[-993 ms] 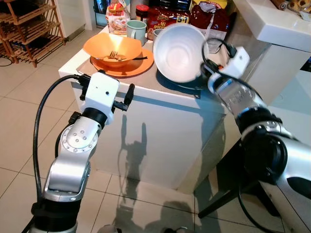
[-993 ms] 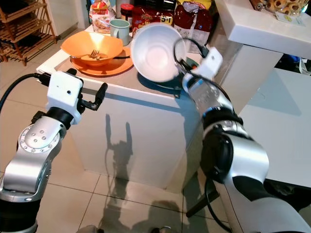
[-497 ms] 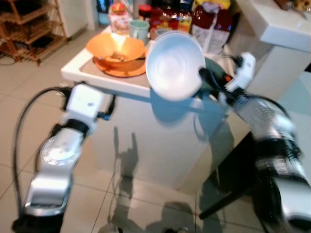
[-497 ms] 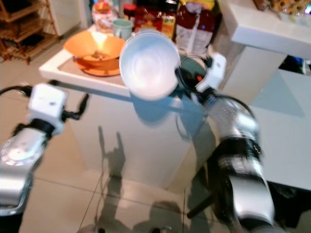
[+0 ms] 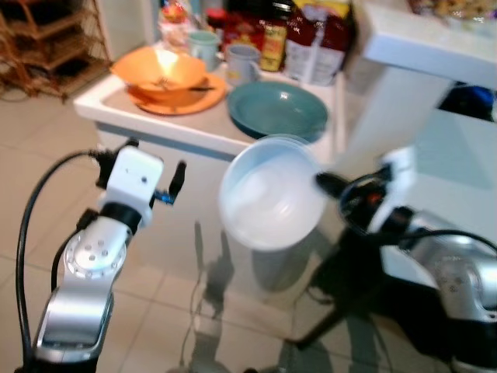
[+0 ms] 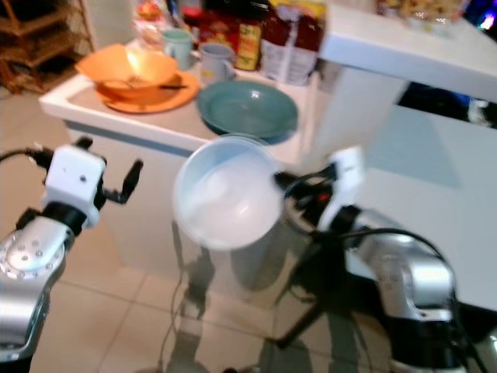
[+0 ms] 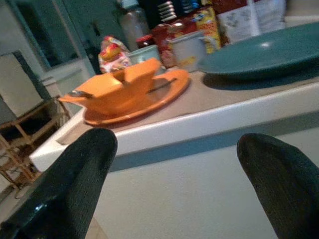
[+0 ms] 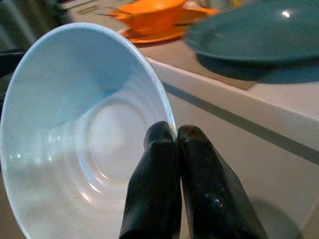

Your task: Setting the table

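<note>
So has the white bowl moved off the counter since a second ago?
Yes. The white bowl left its spot over the teal plate, now held in front of the counter edge.

The right claw [image 5: 324, 183] holds a white bowl [image 5: 270, 203] by its rim, tilted, in front of the tabletop [image 5: 225, 137] bearing a teal plate [image 5: 278, 109] and orange bowl [image 5: 158, 70], the left claw [image 5: 175, 179] beside it.

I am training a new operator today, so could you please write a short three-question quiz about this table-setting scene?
1. True or false: the right gripper pinches the rim of the white bowl.
2. What lies in the orange bowl? A) a fork B) a spoon C) a knife
3. Fill in: the left gripper's fingers are ____ and hold nothing.

Key: 1 true; 2 A; 3 open.
</note>
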Motion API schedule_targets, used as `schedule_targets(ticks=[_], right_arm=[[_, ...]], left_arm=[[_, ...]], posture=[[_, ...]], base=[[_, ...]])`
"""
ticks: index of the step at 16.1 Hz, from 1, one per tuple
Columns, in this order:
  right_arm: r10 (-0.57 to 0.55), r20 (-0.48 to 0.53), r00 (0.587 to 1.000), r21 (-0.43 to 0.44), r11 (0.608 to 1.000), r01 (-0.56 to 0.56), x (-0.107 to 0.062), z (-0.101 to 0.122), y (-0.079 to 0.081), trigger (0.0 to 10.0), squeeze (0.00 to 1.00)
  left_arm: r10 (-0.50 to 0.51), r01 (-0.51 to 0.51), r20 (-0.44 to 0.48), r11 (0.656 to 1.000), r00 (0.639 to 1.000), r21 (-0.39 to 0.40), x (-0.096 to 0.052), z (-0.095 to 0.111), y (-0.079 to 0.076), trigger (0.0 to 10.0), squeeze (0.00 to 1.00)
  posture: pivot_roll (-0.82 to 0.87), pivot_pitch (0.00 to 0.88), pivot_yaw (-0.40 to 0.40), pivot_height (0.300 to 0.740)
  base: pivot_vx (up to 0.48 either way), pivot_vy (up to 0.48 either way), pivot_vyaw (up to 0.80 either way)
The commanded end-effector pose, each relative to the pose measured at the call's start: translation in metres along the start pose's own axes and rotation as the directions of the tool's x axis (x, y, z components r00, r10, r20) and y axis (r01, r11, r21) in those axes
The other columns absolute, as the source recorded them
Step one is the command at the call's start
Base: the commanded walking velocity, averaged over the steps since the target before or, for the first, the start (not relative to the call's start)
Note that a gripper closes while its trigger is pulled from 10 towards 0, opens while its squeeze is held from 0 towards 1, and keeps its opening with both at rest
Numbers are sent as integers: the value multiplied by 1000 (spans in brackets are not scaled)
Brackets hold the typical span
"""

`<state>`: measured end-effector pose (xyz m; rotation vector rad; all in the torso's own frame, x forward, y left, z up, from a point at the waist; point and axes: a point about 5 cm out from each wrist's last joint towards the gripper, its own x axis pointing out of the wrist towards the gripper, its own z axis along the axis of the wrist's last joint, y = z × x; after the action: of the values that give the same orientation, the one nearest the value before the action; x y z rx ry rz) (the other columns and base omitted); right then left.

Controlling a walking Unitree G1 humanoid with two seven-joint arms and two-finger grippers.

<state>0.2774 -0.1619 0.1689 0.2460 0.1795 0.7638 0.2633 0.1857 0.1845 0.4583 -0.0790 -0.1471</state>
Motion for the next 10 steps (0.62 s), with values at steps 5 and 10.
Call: schedule_targets(ticks=[5,10], right_arm=[[-220,89,971,-19,975,223,-7,11,-16,10000,0],[-450,112,886,-4,891,453,-11,9,-40,10000,0]], left_arm=[[-8,8,4,1000,1000,17,6,2,-9,10000,0],[-13,12,28,1000,1000,24,17,7,-19,10000,0]], posture=[[16,0,-79,740],[3,0,-68,740]], base=[[0,-480,0],[0,-480,480]])
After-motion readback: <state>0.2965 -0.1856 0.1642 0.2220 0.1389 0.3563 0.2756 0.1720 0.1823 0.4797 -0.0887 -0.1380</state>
